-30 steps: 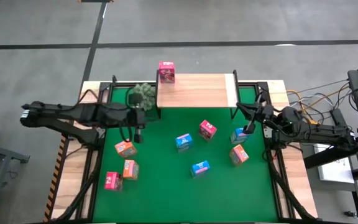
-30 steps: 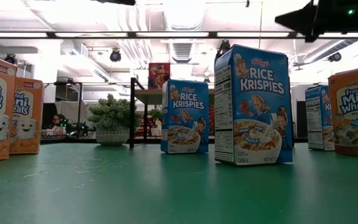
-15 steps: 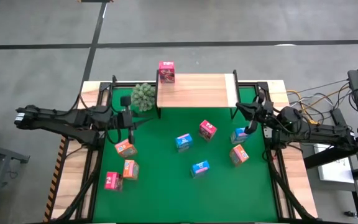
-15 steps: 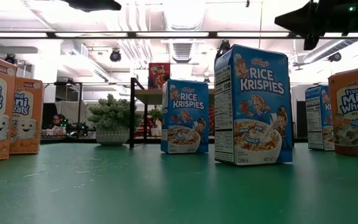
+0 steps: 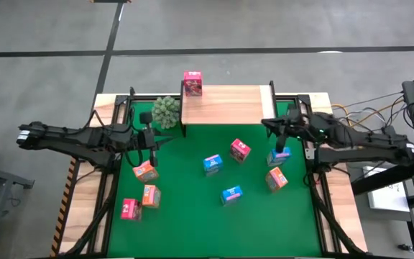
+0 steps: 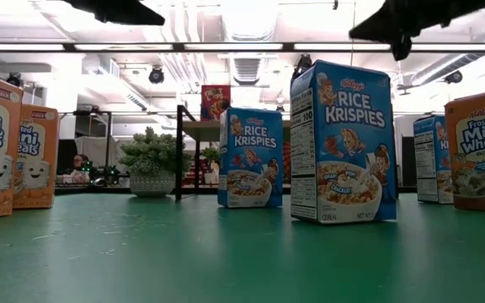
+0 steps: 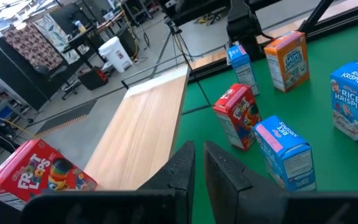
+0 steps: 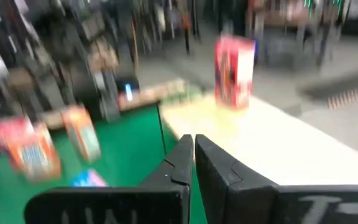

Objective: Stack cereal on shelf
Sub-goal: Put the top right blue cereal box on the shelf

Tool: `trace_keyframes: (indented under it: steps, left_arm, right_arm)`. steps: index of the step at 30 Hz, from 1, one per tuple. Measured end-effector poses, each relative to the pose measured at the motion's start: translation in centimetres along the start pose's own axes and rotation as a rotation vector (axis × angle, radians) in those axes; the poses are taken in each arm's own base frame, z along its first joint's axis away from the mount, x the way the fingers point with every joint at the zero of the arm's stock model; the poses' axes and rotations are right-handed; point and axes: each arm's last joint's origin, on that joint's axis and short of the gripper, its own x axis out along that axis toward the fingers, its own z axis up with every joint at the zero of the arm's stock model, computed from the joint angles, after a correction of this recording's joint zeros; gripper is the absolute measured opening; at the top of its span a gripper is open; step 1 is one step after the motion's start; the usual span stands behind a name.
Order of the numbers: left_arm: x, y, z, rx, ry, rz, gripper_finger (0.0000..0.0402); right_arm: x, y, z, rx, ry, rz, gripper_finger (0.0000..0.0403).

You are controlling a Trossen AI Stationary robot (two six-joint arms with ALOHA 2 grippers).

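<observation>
The shelf (image 5: 227, 104) is a light wooden board on black legs at the mat's far side. One pink-red cereal box (image 5: 192, 83) stands upright on its far left corner. The other boxes stand on the green mat (image 5: 192, 216): orange ones (image 5: 145, 171) (image 5: 150, 196) (image 5: 277, 178), blue ones (image 5: 212, 164) (image 5: 231, 194) (image 5: 279, 155), pink-red ones (image 5: 129, 208) (image 5: 239, 150). My left gripper (image 5: 152, 146) (image 7: 197, 168) hangs shut above the mat's left part, just far of an orange box. My right gripper (image 5: 279, 137) (image 8: 193, 158) is shut above the right-hand blue box.
A green spiky plant ball (image 5: 165, 111) sits beside the shelf's left end, close to my left gripper. Black frame rails (image 5: 106, 187) run along the mat's left and right sides. Open mat lies along the near edge and between the boxes and the shelf.
My left arm has drawn back from the plant ball and the shelf's left end toward the table's left edge, uncovering the plant. My right gripper has moved toward the table's left and slightly far, over the right-hand blue box. No box has moved.
</observation>
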Motion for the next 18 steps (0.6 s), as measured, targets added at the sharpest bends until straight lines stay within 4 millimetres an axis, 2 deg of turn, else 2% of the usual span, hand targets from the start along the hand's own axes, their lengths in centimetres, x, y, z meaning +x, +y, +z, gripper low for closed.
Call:
trace_keyframes:
  steps: [5, 11, 15, 18]
  left_arm:
    - [0.0, 0.0, -0.1, -0.008, 0.004, -0.001, 0.0015]
    - [0.0, 0.0, -0.1, -0.01, 0.004, -0.001, 0.0015]
    - [0.0, 0.0, -0.1, -0.002, 0.003, 0.001, 0.0015]
    - [0.0, 0.0, -0.1, -0.001, 0.003, 0.0, 0.0015]
  right_arm:
    - [0.1, 0.2, 1.7, -0.007, 0.375, -0.055, 0.0009]
    - [-1.2, 0.6, 3.2, 0.003, 0.855, -0.042, 0.0009]
    - [-0.9, 0.8, 3.7, -0.003, 1.034, -0.075, 0.0009]
    - [-0.1, 0.9, 3.5, -0.016, 1.084, -0.083, 0.0009]
